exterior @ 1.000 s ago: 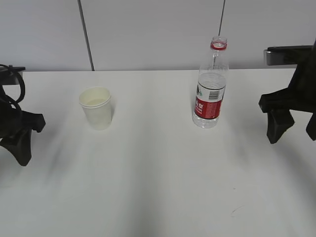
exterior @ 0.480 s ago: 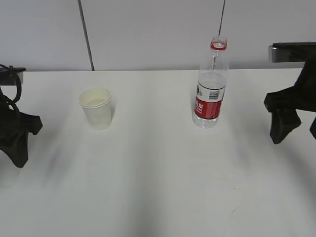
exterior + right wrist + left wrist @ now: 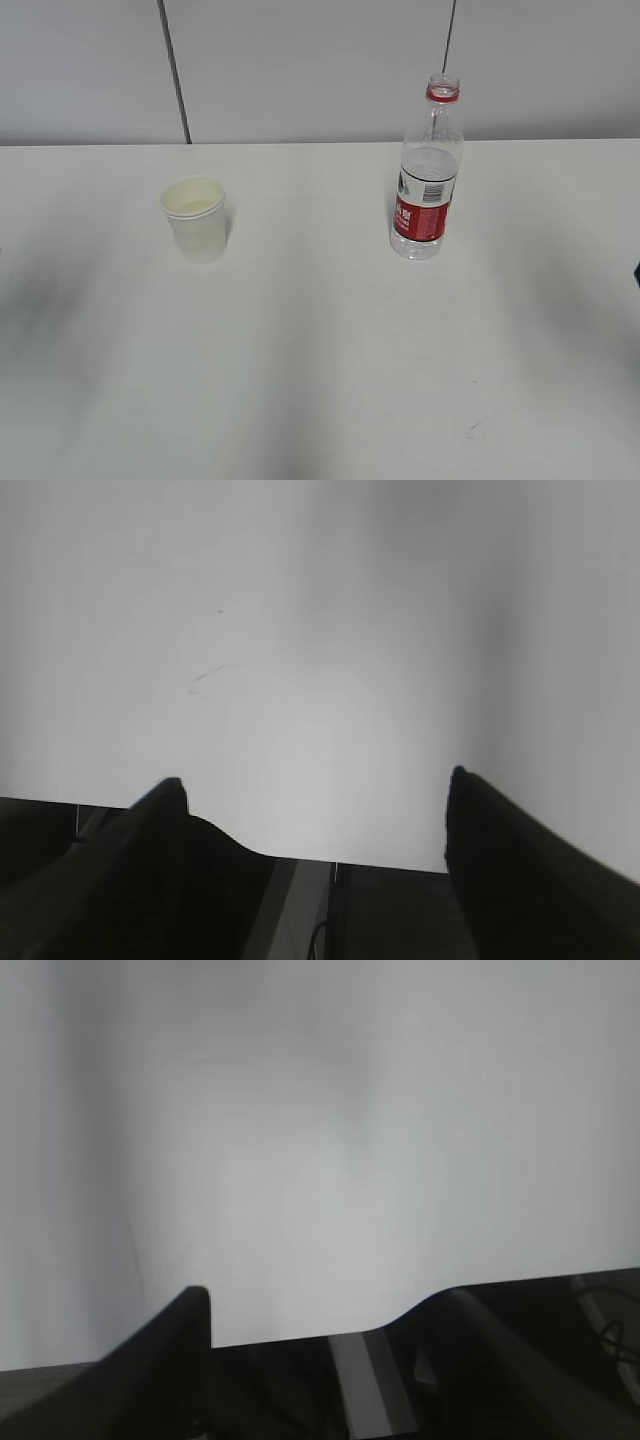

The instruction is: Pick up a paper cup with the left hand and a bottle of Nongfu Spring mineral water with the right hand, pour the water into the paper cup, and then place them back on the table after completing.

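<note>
On the table [image 3: 320,380], both my arms have pulled out of the exterior view, leaving the paper cup [image 3: 196,220] and bottle [image 3: 427,175] standing apart, left and right. My left gripper [image 3: 320,1305] and right gripper [image 3: 315,780] gape open, empty. I judge the task finished.

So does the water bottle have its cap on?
No, the bottle stands on the table with an open mouth; only a red ring circles its neck.

Cream cup [image 3: 196,217], red-labelled clear bottle [image 3: 428,170], seemingly white table [image 3: 320,350].

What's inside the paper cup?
From this slanted view the paper cup shows only its pale inner wall. Its bottom is hidden by the rim, so any water inside cannot be seen.
</note>
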